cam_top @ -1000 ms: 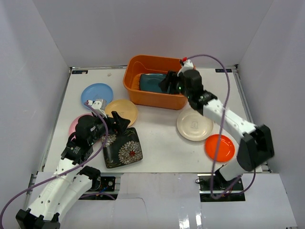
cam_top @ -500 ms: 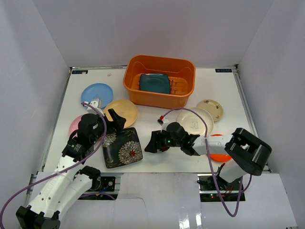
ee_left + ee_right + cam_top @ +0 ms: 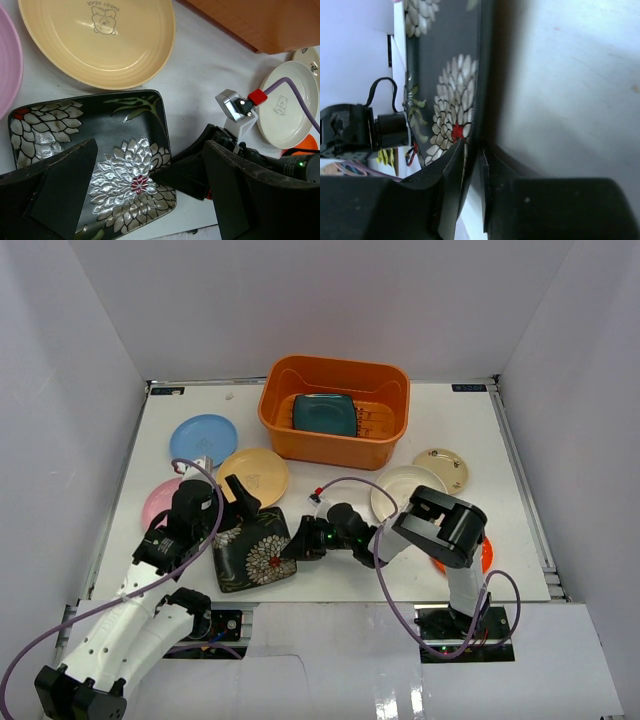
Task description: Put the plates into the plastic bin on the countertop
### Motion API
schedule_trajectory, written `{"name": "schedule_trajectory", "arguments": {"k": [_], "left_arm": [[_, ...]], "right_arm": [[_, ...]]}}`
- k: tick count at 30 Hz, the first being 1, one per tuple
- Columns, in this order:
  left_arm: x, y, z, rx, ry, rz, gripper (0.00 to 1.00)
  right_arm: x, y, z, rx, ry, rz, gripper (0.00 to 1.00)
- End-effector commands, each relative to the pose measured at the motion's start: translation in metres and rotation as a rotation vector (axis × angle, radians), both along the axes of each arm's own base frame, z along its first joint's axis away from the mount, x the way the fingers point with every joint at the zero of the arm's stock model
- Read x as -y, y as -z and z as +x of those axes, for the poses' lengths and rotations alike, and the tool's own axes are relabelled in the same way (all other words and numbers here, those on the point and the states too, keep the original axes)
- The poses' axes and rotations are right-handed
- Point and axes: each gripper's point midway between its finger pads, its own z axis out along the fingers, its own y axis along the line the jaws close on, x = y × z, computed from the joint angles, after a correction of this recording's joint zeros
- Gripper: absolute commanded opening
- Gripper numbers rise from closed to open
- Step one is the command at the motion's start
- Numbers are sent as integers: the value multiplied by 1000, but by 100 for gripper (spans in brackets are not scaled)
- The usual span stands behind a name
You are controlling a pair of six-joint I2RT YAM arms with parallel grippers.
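White walls box in a white worktop (image 3: 455, 425). From above, the orange bin (image 3: 330, 448) stands at the far edge with a teal plate (image 3: 325, 415) inside. The black flowered plate (image 3: 250, 552) lies near the front, well apart from the bin. Both hands crowd this plate, so lifting it could knock one against the other. The right arm is folded low, with the right hand (image 3: 302, 545) at the plate's right edge, and the left hand (image 3: 236, 502) hovers over its far side.

The left wrist view shows that hand's fingers fully apart, holding nothing.

In the right wrist view, such a thin rim could slip from a shallow bite. Two fingers (image 3: 451, 170) bracket it, narrowly parted; I cannot tell whether they pinch it yet.
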Motion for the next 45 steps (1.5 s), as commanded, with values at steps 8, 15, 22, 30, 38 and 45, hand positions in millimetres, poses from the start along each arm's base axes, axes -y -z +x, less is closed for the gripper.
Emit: {"name": "schedule_trajectory", "arguments": {"k": [8, 15, 22, 30, 38, 45], "left_arm": [[-3, -26, 10, 45, -7, 31, 98], [-8, -11, 29, 34, -150, -27, 95], [-17, 23, 42, 4, -337, -136, 92], [-30, 69, 53, -106, -506, -116, 89], [-39, 101, 67, -182, -568, -90, 89], [-42, 122, 81, -233, -569, -75, 85]], "right_arm": [[23, -35, -6, 63, 52, 44, 8], [87, -78, -2, 163, 172, 65, 8], [148, -195, 44, 424, 359, 150, 8], [197, -308, 136, 600, 521, 196, 8], [200, -361, 249, 622, 618, 178, 8], [193, -351, 319, 607, 697, 110, 8]]}}
